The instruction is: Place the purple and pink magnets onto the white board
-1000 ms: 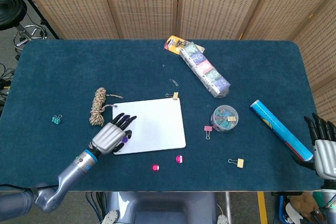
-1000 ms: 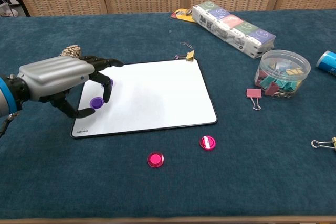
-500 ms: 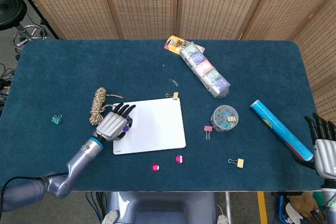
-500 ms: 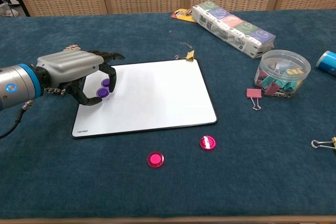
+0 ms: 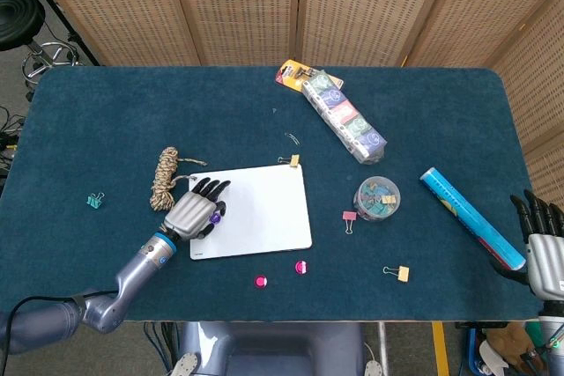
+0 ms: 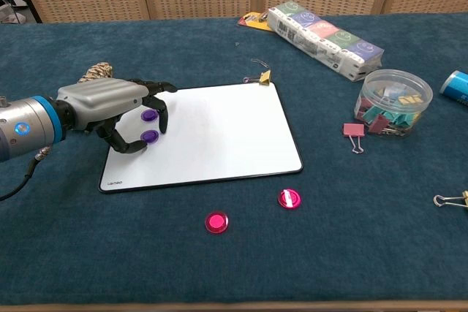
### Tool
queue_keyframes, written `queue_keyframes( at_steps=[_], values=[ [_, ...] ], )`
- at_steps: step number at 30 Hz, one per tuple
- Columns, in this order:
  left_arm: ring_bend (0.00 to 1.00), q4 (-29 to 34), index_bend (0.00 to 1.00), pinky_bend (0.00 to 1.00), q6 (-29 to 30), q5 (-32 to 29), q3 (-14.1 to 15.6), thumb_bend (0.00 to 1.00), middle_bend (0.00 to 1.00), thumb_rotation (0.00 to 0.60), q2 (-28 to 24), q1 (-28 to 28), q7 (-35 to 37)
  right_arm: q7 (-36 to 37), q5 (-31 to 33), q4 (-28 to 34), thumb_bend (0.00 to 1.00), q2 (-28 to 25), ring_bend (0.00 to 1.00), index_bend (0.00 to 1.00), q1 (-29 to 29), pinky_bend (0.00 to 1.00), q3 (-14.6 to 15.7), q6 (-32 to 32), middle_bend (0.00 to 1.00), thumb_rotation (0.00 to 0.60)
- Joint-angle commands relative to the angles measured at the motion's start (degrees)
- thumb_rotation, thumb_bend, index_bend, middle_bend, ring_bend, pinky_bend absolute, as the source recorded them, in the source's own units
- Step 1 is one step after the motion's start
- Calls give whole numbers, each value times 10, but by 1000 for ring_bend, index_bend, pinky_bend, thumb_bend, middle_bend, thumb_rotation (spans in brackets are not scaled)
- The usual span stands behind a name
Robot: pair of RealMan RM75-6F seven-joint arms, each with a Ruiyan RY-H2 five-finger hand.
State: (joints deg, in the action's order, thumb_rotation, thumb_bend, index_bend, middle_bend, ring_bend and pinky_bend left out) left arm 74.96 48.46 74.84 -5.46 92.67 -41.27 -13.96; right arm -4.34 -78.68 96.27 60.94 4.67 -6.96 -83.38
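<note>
Covering most of both views: table (image 5: 132,112), dark blue cloth top.

White board (image 6: 219,133), flat near the table's middle; binder clip (image 6: 265,77) at its far right corner.

Left hand (image 6: 110,107), over the board's left edge, fingers curled loosely down around the nearer of two purple magnets (image 6: 150,137); whether the fingertips touch or pinch it cannot be told. Second purple magnet (image 6: 149,115) lies on the board just behind the first.

Right hand (image 5: 544,244), at the table's near right corner in the head view, fingers apart, holding nothing.

Long wrapped pack (image 5: 344,121), far side, right of centre.

Blue tube (image 5: 467,216), lying on the table's right part, slanted.

Coiled rope (image 5: 164,178), just left of the board.

Clear tub of clips (image 6: 391,101), right of the board; pink clip (image 6: 354,131) beside it.

Two pink magnets (image 6: 216,222), (image 6: 289,198), on the cloth just in front of the board, off it.
</note>
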Motion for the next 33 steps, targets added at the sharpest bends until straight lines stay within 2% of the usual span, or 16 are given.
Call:
queue_keyframes(
  at_steps=[1, 6, 8, 12, 17, 22, 33],
  values=[
    [0, 6, 288, 0, 8, 5, 0, 374, 0, 600, -3, 2, 8, 1, 0, 0, 0, -1, 0, 0, 0, 0, 0, 0, 0, 600],
    [0, 24, 284, 0, 26, 21, 5, 370, 0, 600, -18, 8, 26, 2, 1, 0, 0, -1, 0, 0, 0, 0, -1, 0, 0, 600],
    [0, 68, 289, 0, 47, 58, 22, 370, 0, 600, -41, 17, 51, 2, 0, 0, 0, -1, 0, 0, 0, 0, 0, 1, 0, 600],
    [0, 104, 296, 0, 57, 113, 54, 370, 0, 600, -64, 20, 78, -1, -1, 1, 0, 0, 0, 0, 1, 0, 1, 1, 0, 600],
    [0, 153, 296, 0, 47, 133, 76, 364, 0, 600, -67, 17, 39, -4, -2, 2, 0, 2, 0, 0, 1, 0, 2, 2, 0, 600],
    [0, 173, 299, 0, 37, 129, 77, 364, 0, 600, -45, 13, -7, -6, -5, 3, 0, 3, 0, 0, 2, 0, 4, 3, 0, 600],
    [0, 183, 314, 0, 13, 116, 77, 363, 0, 600, -22, 1, -62, 1, -1, 2, 0, -1, 0, 0, 0, 0, 1, 1, 0, 600]
  ],
)
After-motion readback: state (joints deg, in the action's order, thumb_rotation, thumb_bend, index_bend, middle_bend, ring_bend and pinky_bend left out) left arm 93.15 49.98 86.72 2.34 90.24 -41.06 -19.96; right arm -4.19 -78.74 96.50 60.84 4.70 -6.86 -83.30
